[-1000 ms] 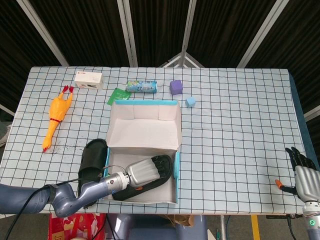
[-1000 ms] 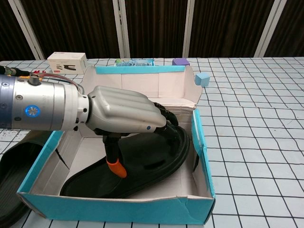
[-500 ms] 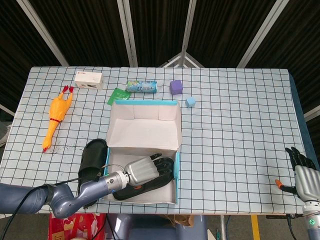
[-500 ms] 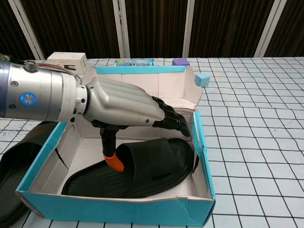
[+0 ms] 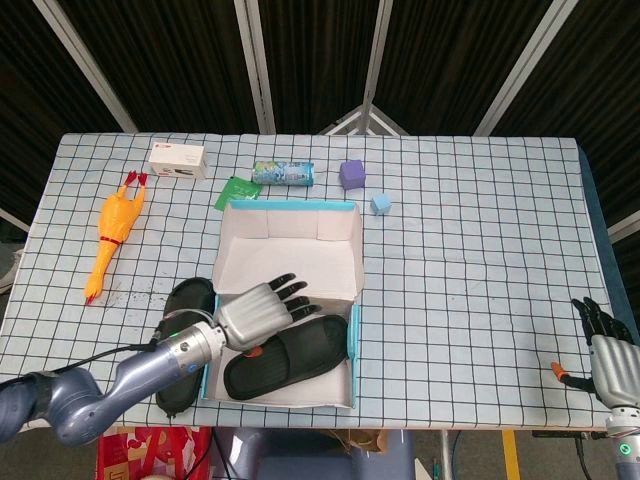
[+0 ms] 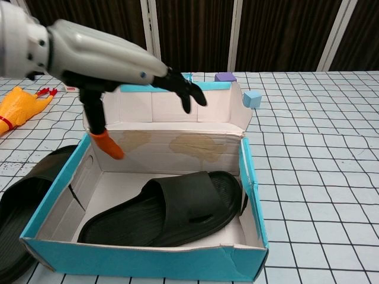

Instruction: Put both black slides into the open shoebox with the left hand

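Chest view: left hand [image 6: 112, 53] is up and out of the shoebox [image 6: 249, 177] now, fingers [image 6: 188, 94] spread and empty, orange-tipped thumb pointing down over the box's left wall. Half a second ago it hung low over the slide with the thumb near the strap; a second ago it was closed on it. So that was the release and the lift-off. First black slide [image 6: 172, 213] lies flat on the box floor, well below the fingers, toe towards the right wall. In the head view the hand [image 5: 262, 312] sits above the box's left edge, with the second black slide [image 5: 182, 345] on the table just beside that wall, behind and below the fingers, partly hidden by the forearm. Right hand [image 5: 604, 345] is parked at the table's near right corner, nothing in it; fingers look loosely extended, can't tell more. Judgement: half done, next is the outside slide. Free floor space beside the first one looks tight.
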`<state>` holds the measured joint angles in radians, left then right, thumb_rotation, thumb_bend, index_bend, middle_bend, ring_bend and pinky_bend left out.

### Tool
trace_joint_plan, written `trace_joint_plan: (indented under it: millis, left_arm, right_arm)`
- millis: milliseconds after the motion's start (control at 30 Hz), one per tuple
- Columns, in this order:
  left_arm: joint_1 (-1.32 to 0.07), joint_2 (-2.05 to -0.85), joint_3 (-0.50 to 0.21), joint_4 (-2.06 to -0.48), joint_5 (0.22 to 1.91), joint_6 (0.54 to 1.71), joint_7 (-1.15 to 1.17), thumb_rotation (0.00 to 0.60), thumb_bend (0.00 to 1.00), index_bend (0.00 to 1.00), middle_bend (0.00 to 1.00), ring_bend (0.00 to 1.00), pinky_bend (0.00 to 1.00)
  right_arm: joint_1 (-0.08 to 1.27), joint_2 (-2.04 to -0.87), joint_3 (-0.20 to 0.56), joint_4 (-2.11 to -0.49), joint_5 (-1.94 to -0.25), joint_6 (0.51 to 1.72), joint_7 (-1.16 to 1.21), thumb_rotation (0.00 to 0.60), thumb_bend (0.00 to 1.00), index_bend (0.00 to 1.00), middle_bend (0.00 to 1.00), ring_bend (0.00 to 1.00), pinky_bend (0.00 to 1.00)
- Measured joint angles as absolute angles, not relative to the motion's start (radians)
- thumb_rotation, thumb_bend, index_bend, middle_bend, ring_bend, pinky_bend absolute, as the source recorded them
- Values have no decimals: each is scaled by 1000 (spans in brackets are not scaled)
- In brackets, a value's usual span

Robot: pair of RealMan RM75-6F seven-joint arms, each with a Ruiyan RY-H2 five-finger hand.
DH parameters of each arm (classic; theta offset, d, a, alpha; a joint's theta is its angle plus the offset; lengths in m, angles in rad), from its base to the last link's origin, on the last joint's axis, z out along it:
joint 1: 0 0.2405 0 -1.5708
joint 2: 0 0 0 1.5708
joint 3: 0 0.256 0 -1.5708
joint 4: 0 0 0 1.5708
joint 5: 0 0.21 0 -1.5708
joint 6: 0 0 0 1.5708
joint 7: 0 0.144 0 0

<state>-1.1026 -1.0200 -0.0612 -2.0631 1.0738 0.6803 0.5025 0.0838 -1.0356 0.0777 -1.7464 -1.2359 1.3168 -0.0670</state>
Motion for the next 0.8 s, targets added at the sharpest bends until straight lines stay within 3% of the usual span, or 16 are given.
trace_joint_plan:
  millis: [133,333,567,800]
  left_arm:
    - [-1057,-861,-55,-2111,1066,673,402,600,148,58,186,0,0]
    - [-963,-744,-50,-2108,1138,650,190,600,148,54,200,0,0]
    - [-892,-726,-27,-2001,1255,556,26,600,148,53,198,0,0]
    - [-881,-808,-3,-1879,1260,452,-38,600,148,49,210,0,0]
  right_arm:
    - [92,-1032,80,-1756,-1234,1307,-79,600,246,0,25,101,112]
    - [99,-1029,84,-1764,-1215,1295,-92,600,245,0,25,101,112]
    - [98,-1028,83,-1767,-1216,1297,-92,600,246,0,24,101,112]
    - [99,-1024,83,-1768,-1212,1293,-89,600,246,0,24,102,112]
